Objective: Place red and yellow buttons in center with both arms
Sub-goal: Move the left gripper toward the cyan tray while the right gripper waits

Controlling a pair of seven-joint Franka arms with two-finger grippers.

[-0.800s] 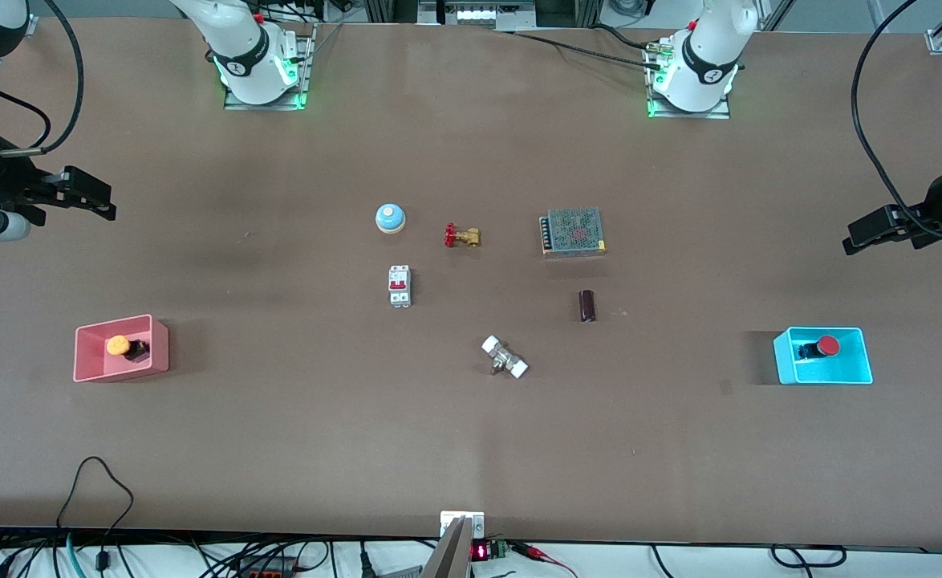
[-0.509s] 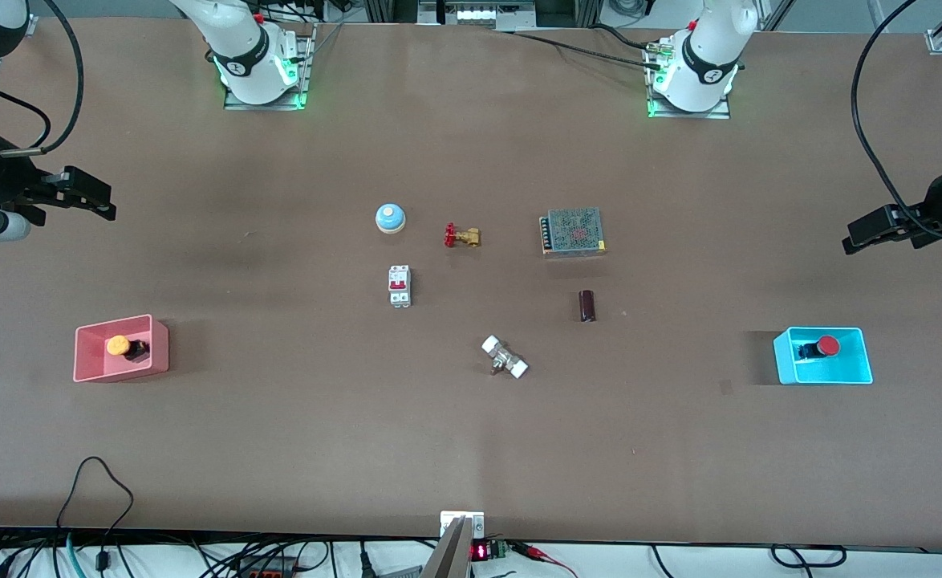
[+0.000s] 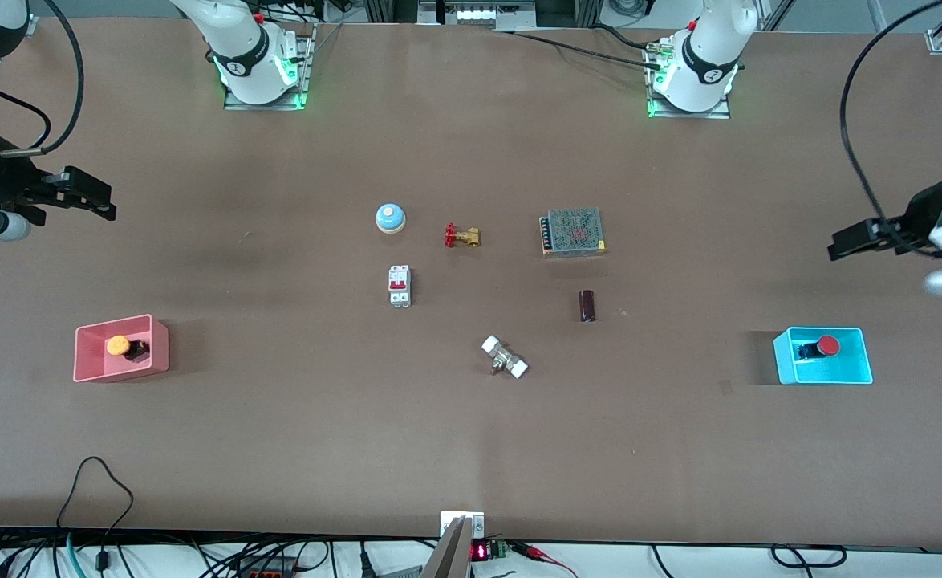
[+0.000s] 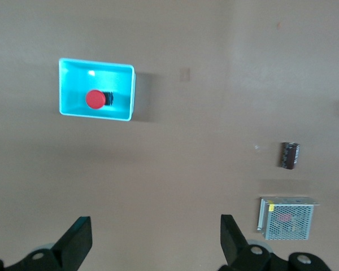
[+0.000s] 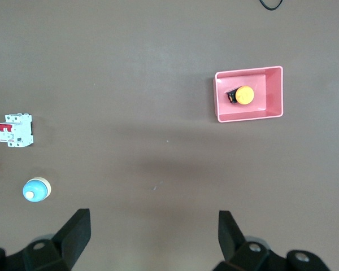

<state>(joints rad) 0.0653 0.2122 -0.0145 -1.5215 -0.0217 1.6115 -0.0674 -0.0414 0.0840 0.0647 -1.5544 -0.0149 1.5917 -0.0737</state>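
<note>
The red button (image 3: 826, 346) lies in the cyan tray (image 3: 856, 369) toward the left arm's end of the table; it also shows in the left wrist view (image 4: 95, 99). The yellow button (image 3: 118, 346) lies in the pink tray (image 3: 94, 369) toward the right arm's end; it also shows in the right wrist view (image 5: 245, 95). My left gripper (image 3: 840, 243) is open and empty, high over bare table. My right gripper (image 3: 103, 202) is open and empty, high over bare table. In each wrist view the fingers (image 4: 79, 240) (image 5: 78, 231) stand wide apart over bare table.
In the middle of the table lie a blue-and-white bell (image 3: 390, 217), a red-handled brass valve (image 3: 461, 236), a white circuit breaker (image 3: 399, 286), a metal-mesh power supply (image 3: 573, 232), a dark cylinder (image 3: 587, 305) and a white-ended fitting (image 3: 505, 357).
My left gripper has moved a little toward the table's middle and lower in the front view. The right arm and the buttons have not moved.
</note>
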